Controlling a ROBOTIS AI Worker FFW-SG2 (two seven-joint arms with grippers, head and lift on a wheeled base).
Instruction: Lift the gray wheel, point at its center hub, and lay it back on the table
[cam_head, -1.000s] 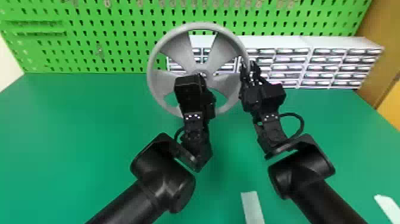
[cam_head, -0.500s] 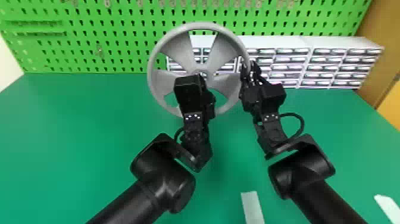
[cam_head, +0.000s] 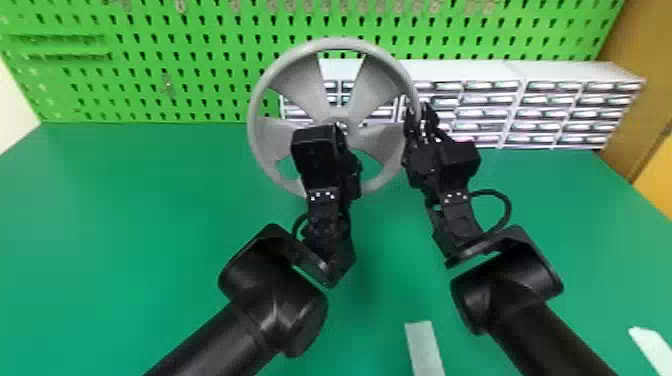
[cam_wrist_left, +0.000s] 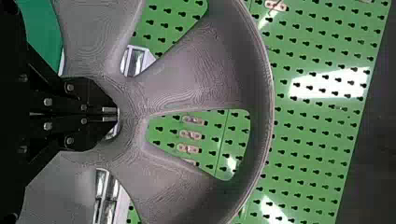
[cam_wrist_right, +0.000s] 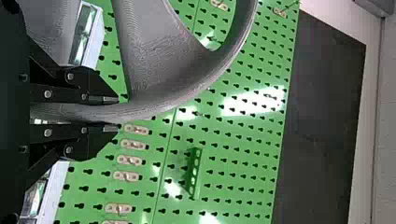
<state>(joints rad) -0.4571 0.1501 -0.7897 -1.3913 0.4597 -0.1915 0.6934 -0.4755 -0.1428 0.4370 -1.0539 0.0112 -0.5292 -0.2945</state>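
With the wheel (cam_head: 332, 44) clamped at three o'clock by the right tool (cam_wrist_right: 111, 114), the closed left tool (cam_wrist_left: 110, 115) should be aimed at the hub (cam_wrist_left: 133, 109) without pushing.

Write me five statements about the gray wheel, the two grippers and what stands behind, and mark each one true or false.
1. The right gripper holds the gray wheel by its rim. True.
2. The wheel lies flat on the table. False: the wheel is held upright.
3. The fingers of the left gripper are spread wide. False: the left gripper's fingers are together, at the hub.
4. White drawer units stand behind the wheel, reaching off to the right. True.
5. The pegboard is blue. False: the pegboard is green.
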